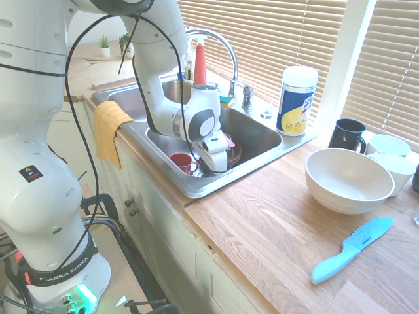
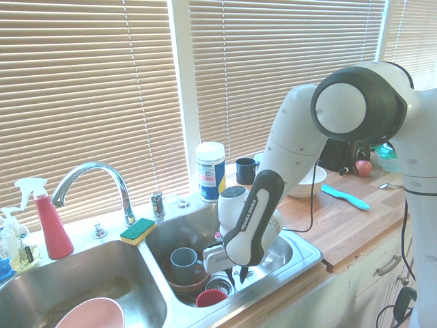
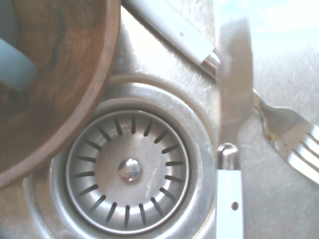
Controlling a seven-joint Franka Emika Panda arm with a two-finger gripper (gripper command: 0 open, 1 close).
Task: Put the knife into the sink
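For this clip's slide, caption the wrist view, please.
White-handled knife pointing over a fork, beside the sink drain strainer and a wooden bowl.

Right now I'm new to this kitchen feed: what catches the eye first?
The white arm plunging into the sink's right basin, gripper low among a red cup and a wooden bowl. Close up, the white-handled knife points at a fork beside the drain. A light-blue knife lies near a white bowl on the wooden counter.

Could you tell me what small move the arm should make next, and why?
Probably open the jaws fully and lift clear: the gripper points down inside the sink, and the knife already hangs just above the basin floor beside the drain.
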